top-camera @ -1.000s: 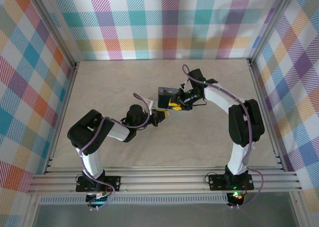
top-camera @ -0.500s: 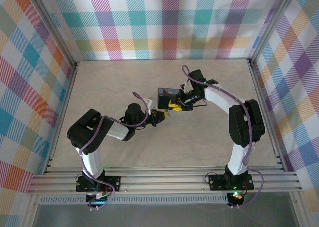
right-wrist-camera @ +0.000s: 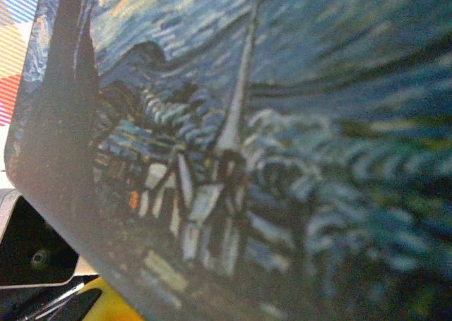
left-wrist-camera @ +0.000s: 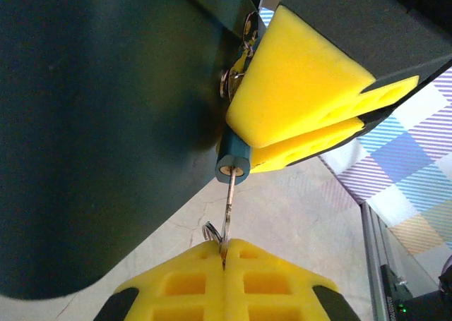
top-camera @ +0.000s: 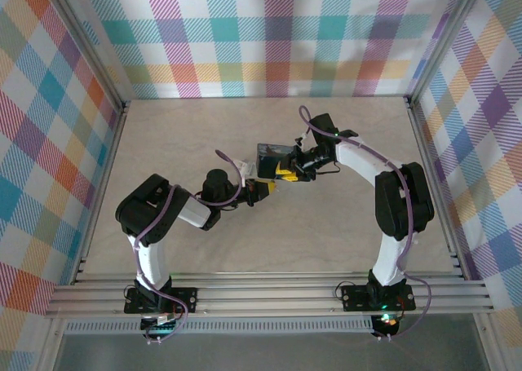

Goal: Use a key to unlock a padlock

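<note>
Nearest the arm bases, the left tool (left-wrist-camera: 224, 252) is pressed fully shut, its yellow pads pinching the head of a slim silver metal key (left-wrist-camera: 229, 201), with a small wire key ring (left-wrist-camera: 210, 229) poking out beside the grip.

From there the key's shaft runs straight away from the pads. Its tip meets the round end face of the tiny blue-bodied padlock (left-wrist-camera: 232, 164), apparently already seated in the keyway (how deep it sits cannot be read).

In the top view the padlock lies just beyond the left tool (top-camera: 264, 189), a little to the far right and lifted off the pale wooden counter (top-camera: 326, 232). The key's long axis looks roughly in line with the lock body, so the coming move is probably a twist about that line, and the left arm is the one placed to make it.

The right tool (left-wrist-camera: 311, 132), reaching in from the right, seems clamped narrowly on the padlock. Farthest back is the dark blue-green tin printed with a swirling night-sky painting (right-wrist-camera: 247, 123), which the lock's silvery fittings (left-wrist-camera: 236, 77) touch.
</note>
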{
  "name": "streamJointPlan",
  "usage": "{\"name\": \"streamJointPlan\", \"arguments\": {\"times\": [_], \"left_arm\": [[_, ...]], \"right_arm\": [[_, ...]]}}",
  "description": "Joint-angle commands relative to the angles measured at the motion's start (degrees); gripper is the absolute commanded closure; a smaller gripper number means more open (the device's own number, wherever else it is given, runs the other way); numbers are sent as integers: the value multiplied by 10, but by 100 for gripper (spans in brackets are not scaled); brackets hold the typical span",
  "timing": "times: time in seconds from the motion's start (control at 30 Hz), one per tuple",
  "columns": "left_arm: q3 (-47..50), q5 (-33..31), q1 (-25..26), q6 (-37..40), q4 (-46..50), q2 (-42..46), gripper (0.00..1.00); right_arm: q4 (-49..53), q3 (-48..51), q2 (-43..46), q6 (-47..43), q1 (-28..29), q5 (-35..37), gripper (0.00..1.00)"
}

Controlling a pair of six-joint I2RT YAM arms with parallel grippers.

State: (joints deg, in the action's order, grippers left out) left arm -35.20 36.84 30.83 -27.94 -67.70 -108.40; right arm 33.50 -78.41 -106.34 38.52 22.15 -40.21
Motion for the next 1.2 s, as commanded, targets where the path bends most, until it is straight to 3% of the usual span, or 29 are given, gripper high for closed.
{"name": "streamJointPlan", "arguments": {"times": [0.0,0.6,0.97,1.17], "left_arm": [[-13,23,-7,-7,-37,-5,100],[-46,15,-16,-9,-10,-18,100],[-71,16,-16,-62,-16,-32,100],[-66,-8,-16,-22,28,-20,100]], "right_arm": [[6,-5,22,-24,-2,-36,100],[38,-1,25,-60,-1,-66,100],[7,31,23,-48,1,-64,100],[42,18,18,-78,1,-50,100]]}}
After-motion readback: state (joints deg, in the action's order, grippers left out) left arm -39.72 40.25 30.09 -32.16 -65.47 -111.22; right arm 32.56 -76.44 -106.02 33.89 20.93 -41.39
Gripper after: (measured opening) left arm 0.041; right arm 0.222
